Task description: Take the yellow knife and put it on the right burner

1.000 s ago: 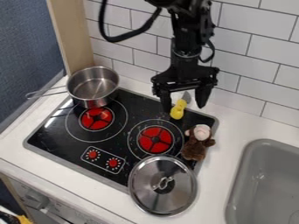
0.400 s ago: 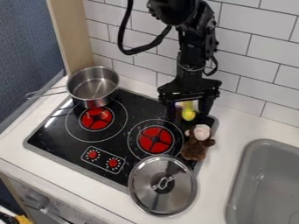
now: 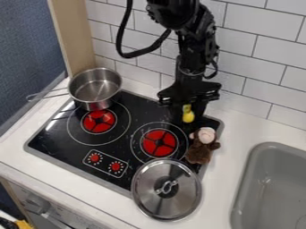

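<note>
Knife (image 3: 188,116), yellow, clasped between the fingers of the black gripper (image 3: 188,120) over the back part of the stove (image 3: 65,144), behind the right burner (image 3: 159,143) and near the brown plush monkey (image 3: 199,153).

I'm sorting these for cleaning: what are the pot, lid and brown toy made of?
Pot: shiny metal, possibly stainless steel, with bright reflections inside. Lid: similar polished metal, streaked with glare. Brown toy: probably plush fabric, matte, with a fuzzy-looking body.

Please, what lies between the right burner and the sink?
In the camera view, a brown toy monkey lies between the right burner and the sink, then white counter.
</note>
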You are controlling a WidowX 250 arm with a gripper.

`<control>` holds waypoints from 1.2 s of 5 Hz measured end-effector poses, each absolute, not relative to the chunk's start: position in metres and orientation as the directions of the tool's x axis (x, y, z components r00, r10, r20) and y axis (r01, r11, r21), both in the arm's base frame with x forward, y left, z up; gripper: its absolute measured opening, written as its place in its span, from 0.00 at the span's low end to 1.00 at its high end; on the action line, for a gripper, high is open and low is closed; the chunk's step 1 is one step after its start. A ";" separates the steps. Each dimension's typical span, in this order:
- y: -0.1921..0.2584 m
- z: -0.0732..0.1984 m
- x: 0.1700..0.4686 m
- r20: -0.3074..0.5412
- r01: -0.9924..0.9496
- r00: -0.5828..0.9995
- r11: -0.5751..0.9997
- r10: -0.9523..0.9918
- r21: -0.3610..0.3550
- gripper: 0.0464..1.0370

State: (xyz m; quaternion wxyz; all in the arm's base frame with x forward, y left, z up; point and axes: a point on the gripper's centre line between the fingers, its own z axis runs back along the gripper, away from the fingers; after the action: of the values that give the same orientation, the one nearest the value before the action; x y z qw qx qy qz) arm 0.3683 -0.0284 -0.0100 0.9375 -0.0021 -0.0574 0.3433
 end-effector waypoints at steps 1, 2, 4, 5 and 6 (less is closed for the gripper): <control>-0.026 -0.011 0.367 0.097 -0.667 0.735 0.742 0.671 -0.070 0.39; -0.026 -0.009 0.364 0.119 -0.691 0.708 0.717 0.696 -0.088 0.39; -0.034 0.031 0.340 0.172 -0.763 0.616 0.637 0.768 -0.110 0.39; -0.051 0.059 0.322 0.186 -0.763 0.594 0.621 0.783 -0.180 0.39; -0.080 0.078 0.304 0.208 -0.730 0.608 0.642 0.766 -0.232 0.39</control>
State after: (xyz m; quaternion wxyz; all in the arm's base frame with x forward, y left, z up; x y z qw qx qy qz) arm 0.3039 -0.0802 0.0782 0.8945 -0.0619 -0.1452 0.4184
